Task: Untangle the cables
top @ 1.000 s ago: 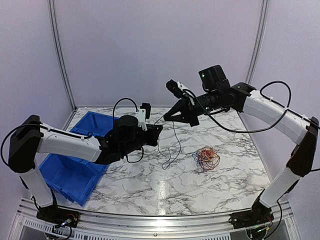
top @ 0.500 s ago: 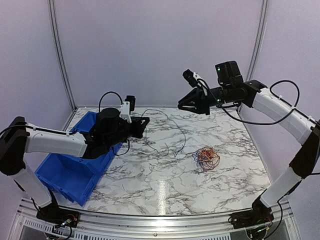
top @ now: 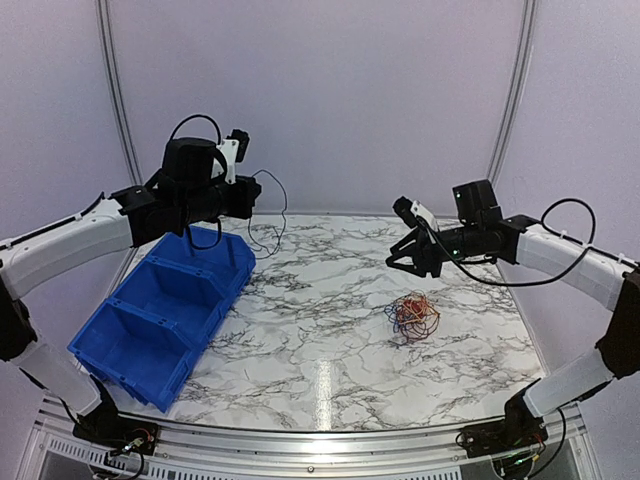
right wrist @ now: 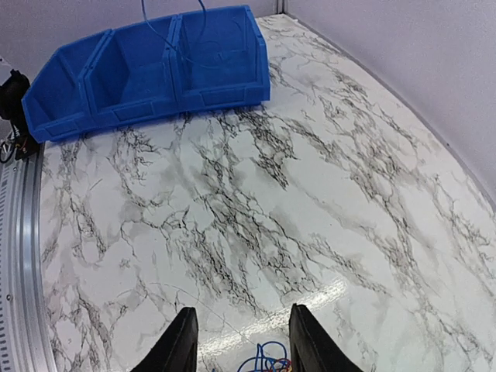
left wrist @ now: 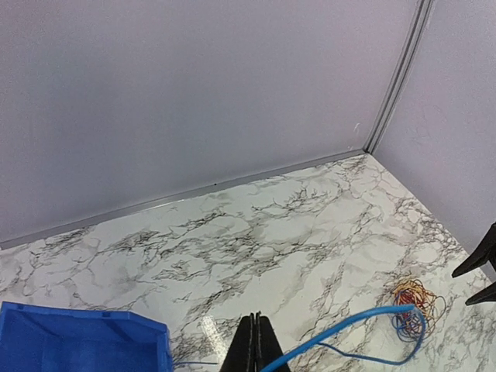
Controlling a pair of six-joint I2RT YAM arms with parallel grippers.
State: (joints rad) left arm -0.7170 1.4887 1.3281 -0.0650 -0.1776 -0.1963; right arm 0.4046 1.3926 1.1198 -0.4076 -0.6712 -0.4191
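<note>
The cables lie as a small tangle (top: 413,316) of orange, red and blue wires on the marble table (top: 320,340), right of centre. One thin blue cable (left wrist: 349,327) is free of it. My left gripper (top: 250,196) is shut on this cable, raised over the far end of the blue bin (top: 130,375), and the cable hangs in a loop (top: 281,210). In the left wrist view the shut fingers (left wrist: 258,349) pinch the cable, and the tangle (left wrist: 415,298) lies far right. My right gripper (top: 400,256) is open and empty, just above and left of the tangle (right wrist: 267,363).
The blue bin (right wrist: 155,70) has three compartments and runs along the table's left side. Pale walls with metal rails (top: 120,110) close in the back and sides. A metal rail (top: 320,440) borders the near edge by the arm bases.
My left arm rose and swung left over the bin, carrying the blue cable. My right gripper opened, let the cable go, and dropped down toward the tangle.
</note>
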